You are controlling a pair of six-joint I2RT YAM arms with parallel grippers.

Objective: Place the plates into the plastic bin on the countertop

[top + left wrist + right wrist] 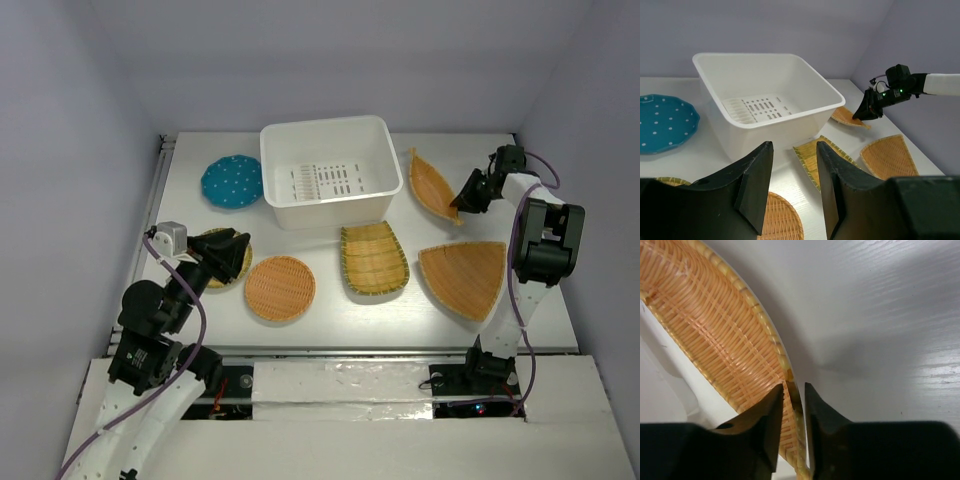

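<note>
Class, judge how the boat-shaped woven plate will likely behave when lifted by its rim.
Probably light: the boat-shaped plate is thin weave. Likely fairly stiff, given its bound rim. Held by the right gripper at one edge, it may tilt, most of it lying to one side.

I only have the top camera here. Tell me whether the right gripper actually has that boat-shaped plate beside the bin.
Observer: In the right wrist view the right gripper is pinched on the rim of the boat-shaped plate, one finger inside the weave and one outside.
Operator: Now report the left jaws.
Observer: In the left wrist view the left gripper is open with nothing in its gap, and it faces the plastic bin.
</note>
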